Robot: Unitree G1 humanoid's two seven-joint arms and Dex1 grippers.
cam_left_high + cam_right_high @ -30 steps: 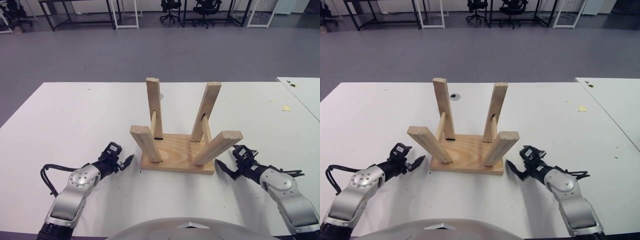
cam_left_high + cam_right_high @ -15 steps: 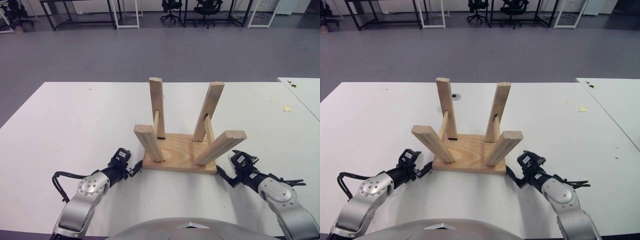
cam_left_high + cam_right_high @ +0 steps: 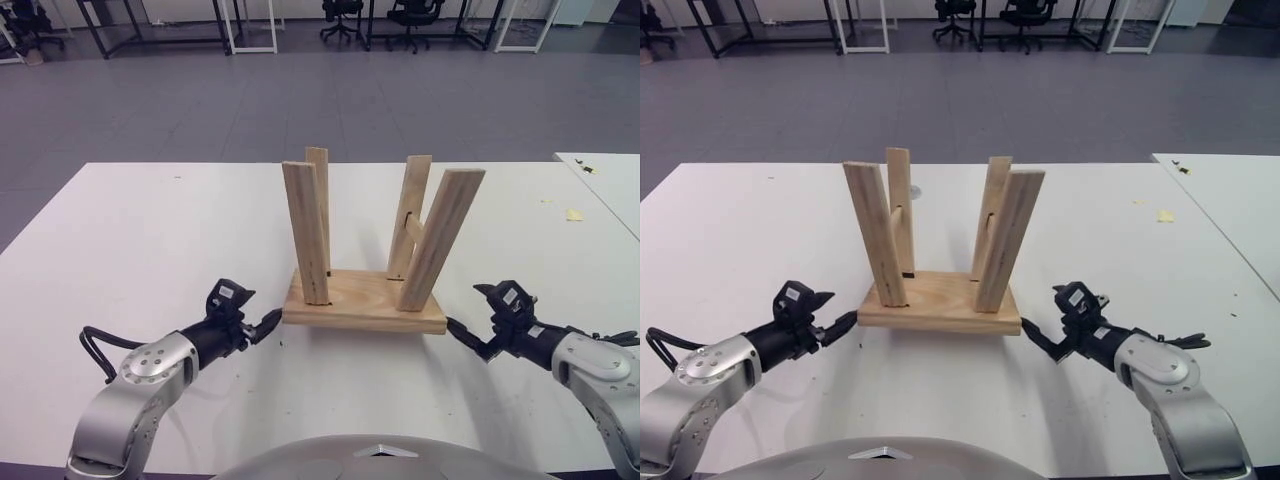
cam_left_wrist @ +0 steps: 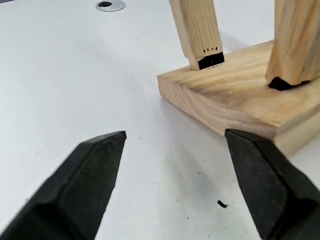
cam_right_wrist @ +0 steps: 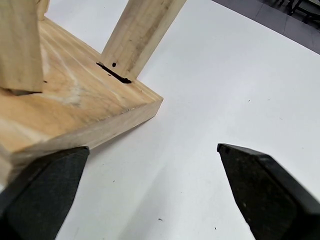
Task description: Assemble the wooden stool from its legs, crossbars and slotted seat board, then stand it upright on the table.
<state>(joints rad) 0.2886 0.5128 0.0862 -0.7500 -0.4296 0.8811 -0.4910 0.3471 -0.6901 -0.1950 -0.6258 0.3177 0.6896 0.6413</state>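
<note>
The wooden stool stands upside down at the table's middle, its seat board at the bottom and its legs pointing up. A crossbar joins the two legs on each side. The board's near edge looks raised a little off the table. My left gripper sits open at the board's near left corner, its fingers low over the table. My right gripper is open at the near right corner, with one finger close against the board's edge.
The white table has free room on both sides of the stool. A round cable hole lies behind the stool. A second white table stands off to the right. Grey floor lies beyond the far edge.
Both grippers have moved up at the seat board's near corners. The stool has tipped away from me, so its legs now stand nearly vertical in view.
</note>
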